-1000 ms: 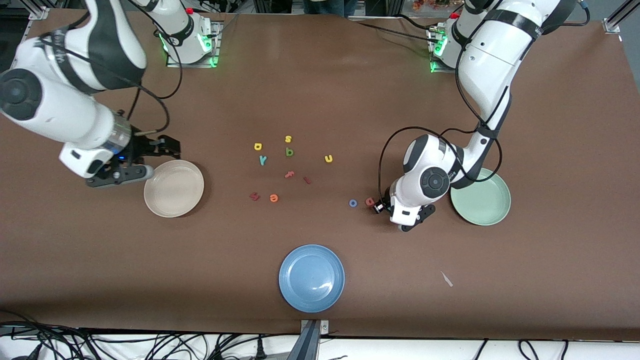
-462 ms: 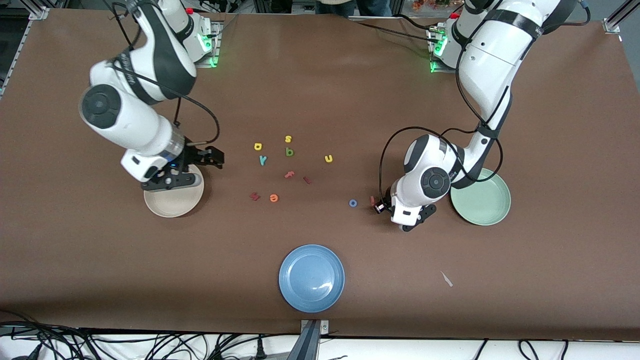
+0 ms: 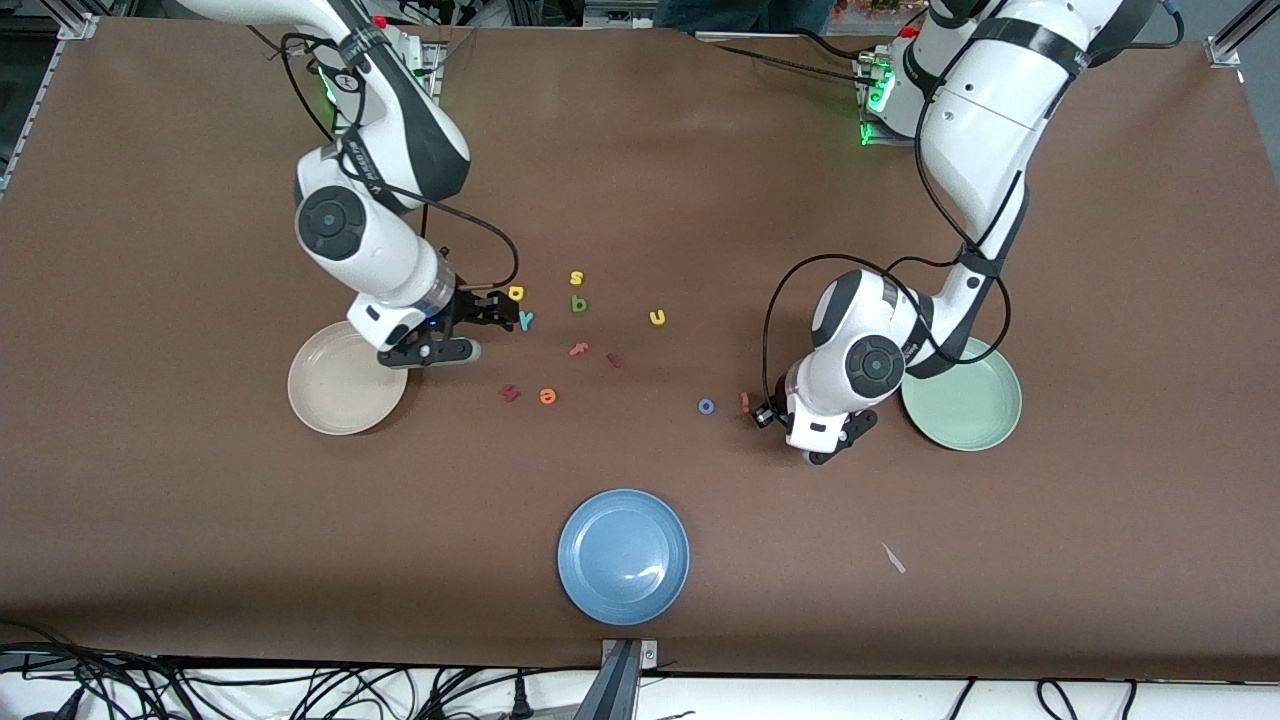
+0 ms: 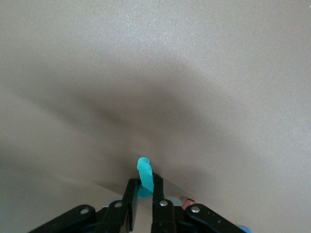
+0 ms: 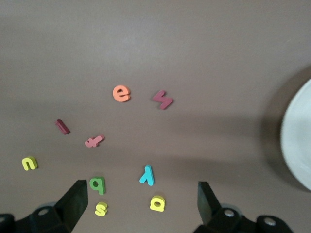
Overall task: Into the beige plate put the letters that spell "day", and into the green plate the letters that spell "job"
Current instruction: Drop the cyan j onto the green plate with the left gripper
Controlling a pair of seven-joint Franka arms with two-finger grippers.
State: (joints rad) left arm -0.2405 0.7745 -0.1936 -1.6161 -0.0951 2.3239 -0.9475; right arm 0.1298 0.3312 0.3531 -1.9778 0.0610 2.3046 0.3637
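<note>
At nine o'clock of green plate (image 3: 990, 425), left gripper (image 3: 762, 413) pinches teal hook letter (image 4: 144, 170) by edge: may slip out. Right gripper (image 3: 500, 308) spread over teal "y" (image 3: 526, 320): could nudge yellow letter (image 3: 516, 293).

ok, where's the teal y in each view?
Front view: teal "y" on the table, just nearer the camera than the yellow loop-and-stem letter.
Right wrist view: teal "y" beside that yellow letter.
Left wrist view: not in it; the teal piece in the left claw is the hook-shaped letter.
Shared landmark: the yellow letter, front and right wrist.
</note>
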